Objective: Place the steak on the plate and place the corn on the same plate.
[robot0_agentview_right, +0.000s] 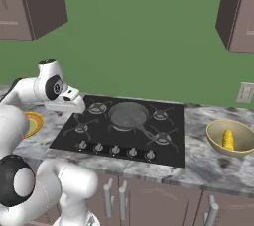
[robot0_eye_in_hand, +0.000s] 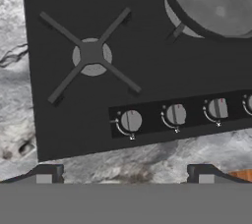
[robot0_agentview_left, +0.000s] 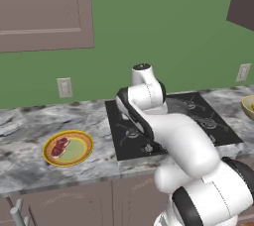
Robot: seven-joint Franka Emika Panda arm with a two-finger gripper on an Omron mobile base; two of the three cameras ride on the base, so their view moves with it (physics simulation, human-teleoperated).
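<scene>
The two-finger pincer (robot0_eye_in_hand: 124,173) stands spread wide with nothing between its dark square tips, hanging over the front left corner of the flat matte black cooktop (robot0_eye_in_hand: 98,90) with its round grey knobs. Well off to its left, the marbled red steak (robot0_agentview_left: 60,146) lies on the round yellow-rimmed, pale green plate (robot0_agentview_left: 79,156). Far to its right, the knobbly yellow corn cob (robot0_agentview_right: 228,139) rests inside a smooth tan bowl (robot0_agentview_right: 216,141) on the veined grey stone counter (robot0_agentview_right: 208,165).

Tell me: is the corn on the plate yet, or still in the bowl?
In the bowl. The corn lies inside the tan bowl right of the stove, while the plate on the left holds just the steak.
</scene>
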